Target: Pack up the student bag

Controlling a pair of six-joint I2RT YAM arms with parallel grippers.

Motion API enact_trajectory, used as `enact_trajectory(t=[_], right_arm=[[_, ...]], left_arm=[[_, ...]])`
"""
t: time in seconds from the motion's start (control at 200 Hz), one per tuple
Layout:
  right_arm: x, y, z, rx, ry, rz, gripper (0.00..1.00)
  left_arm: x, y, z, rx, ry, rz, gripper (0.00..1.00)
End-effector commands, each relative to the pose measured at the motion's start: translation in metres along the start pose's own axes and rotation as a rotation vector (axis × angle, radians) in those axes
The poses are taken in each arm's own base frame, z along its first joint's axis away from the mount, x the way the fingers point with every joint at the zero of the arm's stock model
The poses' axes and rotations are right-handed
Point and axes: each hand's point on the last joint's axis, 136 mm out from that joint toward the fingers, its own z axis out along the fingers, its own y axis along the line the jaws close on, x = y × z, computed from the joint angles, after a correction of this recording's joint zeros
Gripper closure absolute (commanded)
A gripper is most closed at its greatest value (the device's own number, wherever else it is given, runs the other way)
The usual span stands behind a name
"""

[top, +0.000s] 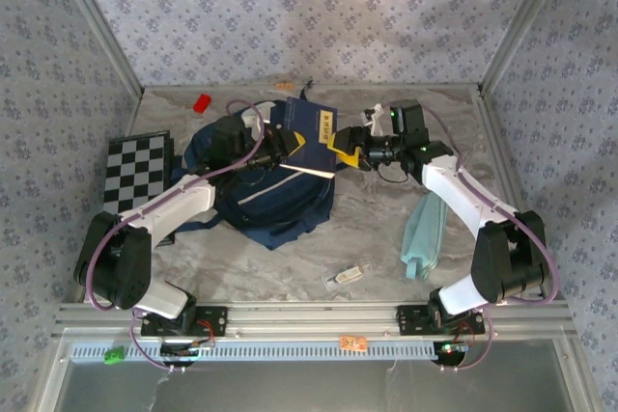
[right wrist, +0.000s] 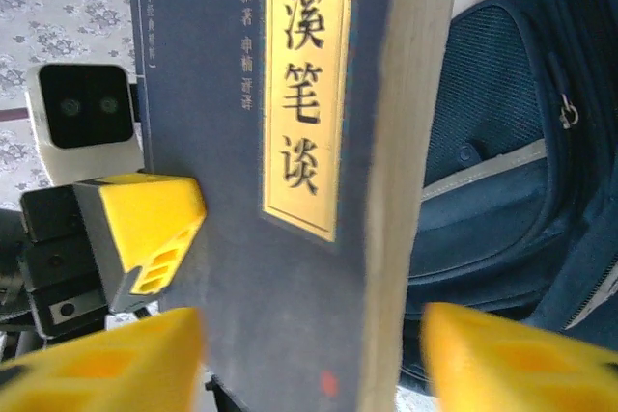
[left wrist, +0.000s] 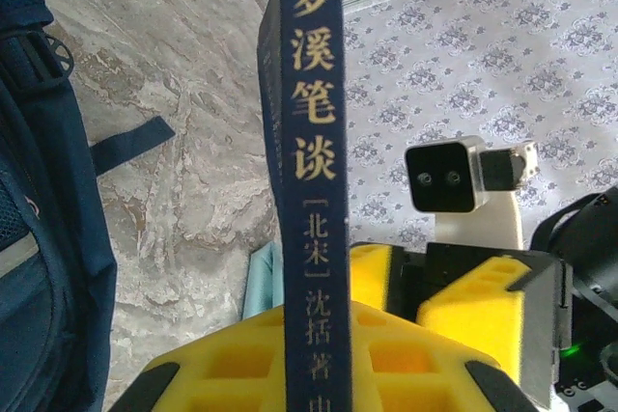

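The book (top: 309, 123) stands upright above the table (top: 386, 238), between the two grippers and at the right edge of the student bag (top: 275, 202). The bag lies slumped on the table left of centre. The left gripper (left wrist: 314, 364) is closed on the book. In the left wrist view its yellow fingers (left wrist: 222, 364) sit on either side of the navy spine, and in the right wrist view one of them presses flat on the cover. The right gripper (right wrist: 309, 364) stands wide, with a finger on each side of the book and a visible gap at the page edge. The spine reads, top to bottom in gold, 梦溪笔谈, then [北宋], then 沈括 著. A further character is cut off at the lower frame edge. The cover carries a yellow label reading 溪笔谈, its first character cropped by the upper frame edge. Small print beside it includes 沈括 著, and the small text above that is cut off. The second left finger is hidden behind the book in the right wrist view. In the wrist views the student bag shows as partial panels: mesh, a zipper pull and a pale trim strip. A checkerboard (top: 135, 173) lies left of the bag and a teal cloth (top: 423, 233) to its right. A small red object (top: 202, 102) at the far edge is too small to identify.
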Motion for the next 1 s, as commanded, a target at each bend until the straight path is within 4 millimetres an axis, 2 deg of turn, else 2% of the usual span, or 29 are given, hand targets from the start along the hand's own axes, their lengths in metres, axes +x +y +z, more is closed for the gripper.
enact_trajectory(t=[0.0,0.075,0.13,0.215,0.265,0.35,0.45,0.53,0.725,0.815,0.85,0.88,0.924,0.994], right_arm=[[0.007,-0.007,0.003,-0.012,0.015,0.036,0.13],[0.011,0.001,0.013,-0.068,0.045,0.054,0.04],[0.011,0.007,0.020,-0.099,0.057,0.059,0.01],[0.009,0.019,0.027,-0.151,0.058,0.056,0.02],[0.006,0.032,0.027,-0.210,0.051,0.037,0.03],[0.001,0.048,0.023,-0.270,0.038,0.033,0.08],[-0.002,0.046,0.018,-0.260,0.013,0.035,0.24],[-0.001,0.034,0.016,-0.237,0.007,0.060,0.45],[-0.004,0.033,0.013,-0.226,-0.008,0.042,0.85],[-0.006,0.029,0.010,-0.205,-0.009,0.042,0.96],[-0.007,0.028,0.007,-0.204,-0.013,0.040,1.00],[-0.008,0.027,0.003,-0.201,-0.017,0.040,1.00],[-0.008,0.024,-0.002,-0.182,-0.022,0.038,1.00],[-0.007,0.012,-0.015,-0.116,-0.036,0.039,1.00]], left_arm=[[-0.017,-0.067,-0.013,0.178,-0.062,0.070,0.93],[-0.017,-0.074,-0.012,0.204,-0.071,0.062,0.95],[-0.017,-0.078,-0.010,0.218,-0.078,0.058,0.95],[-0.015,-0.081,-0.007,0.223,-0.067,0.061,0.96],[-0.014,-0.079,-0.006,0.218,-0.063,0.065,0.96],[-0.014,-0.069,-0.006,0.168,-0.065,0.069,0.96],[-0.014,-0.060,-0.008,0.118,-0.069,0.076,0.96],[-0.014,-0.056,-0.010,0.108,-0.081,0.077,0.94],[-0.010,-0.042,-0.009,0.053,-0.066,0.079,0.92],[-0.008,-0.039,-0.011,0.033,-0.057,0.093,0.83],[-0.008,-0.037,-0.013,0.019,-0.055,0.112,0.75],[-0.007,-0.034,-0.015,-0.003,-0.052,0.133,0.64],[-0.005,-0.023,-0.019,-0.079,-0.040,0.173,0.48],[-0.001,0.000,-0.032,-0.245,-0.014,0.248,0.40]])
